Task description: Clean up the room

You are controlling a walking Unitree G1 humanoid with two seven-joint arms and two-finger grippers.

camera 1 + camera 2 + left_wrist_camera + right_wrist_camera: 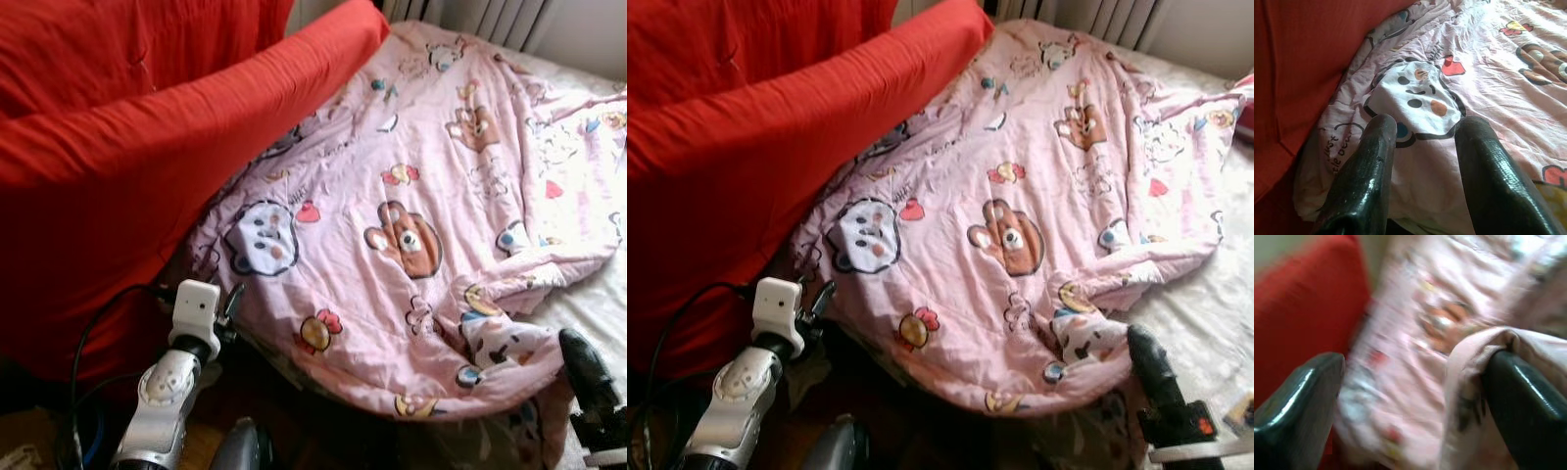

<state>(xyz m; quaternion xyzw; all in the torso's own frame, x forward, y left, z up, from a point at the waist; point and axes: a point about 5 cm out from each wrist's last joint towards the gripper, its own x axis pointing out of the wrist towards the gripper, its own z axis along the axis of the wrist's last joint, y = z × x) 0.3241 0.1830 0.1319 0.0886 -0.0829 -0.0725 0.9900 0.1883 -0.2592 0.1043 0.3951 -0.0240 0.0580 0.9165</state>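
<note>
1. A red sofa [118, 147] covers the upper left of the frame, its arm running toward the top centre.
2. At lower left, the left tool [1422, 161] is spread wide just over the near edge of the blanket, gripping nothing.
3. A pink cartoon-print blanket [421, 215] lies spread across the centre and right, over a bed [598, 304].
4. At lower right, the right tool [1410, 401] gapes wide, a blanket fold draped against one finger [1528, 406].
</note>
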